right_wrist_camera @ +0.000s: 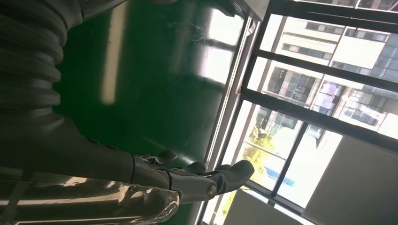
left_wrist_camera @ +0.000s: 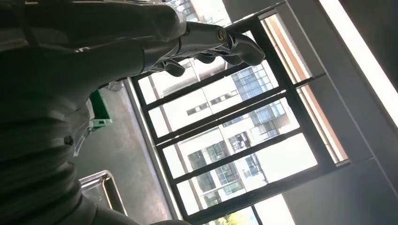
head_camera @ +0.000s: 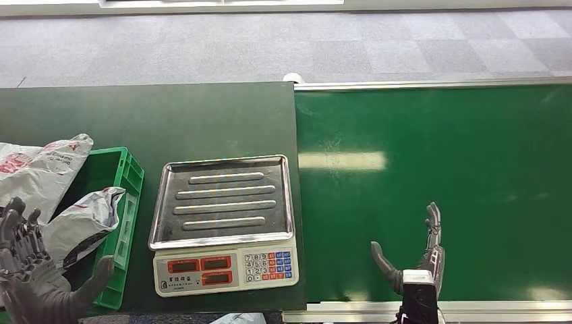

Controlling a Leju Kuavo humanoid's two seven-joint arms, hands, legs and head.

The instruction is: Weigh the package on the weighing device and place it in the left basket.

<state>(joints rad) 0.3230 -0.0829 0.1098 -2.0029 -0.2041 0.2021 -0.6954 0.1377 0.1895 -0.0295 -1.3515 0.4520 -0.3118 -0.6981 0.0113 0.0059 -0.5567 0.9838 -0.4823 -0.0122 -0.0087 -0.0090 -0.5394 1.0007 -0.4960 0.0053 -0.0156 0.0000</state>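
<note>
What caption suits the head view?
Both hands, left and right, open; scale bare, packages in green basket.

The basket (head_camera: 121, 202) was green, the packages (head_camera: 40, 169) grey-white with red print, the scale's tray (head_camera: 222, 201) silver and ribbed.

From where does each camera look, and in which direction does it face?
Head view: high on the body, facing down at the scale; left hand and right hand show.
Left wrist view: behind the left hand, facing the windows.
Right wrist view: behind the right hand, over the green belt, toward windows.
Both wrist views share the windows.
</note>
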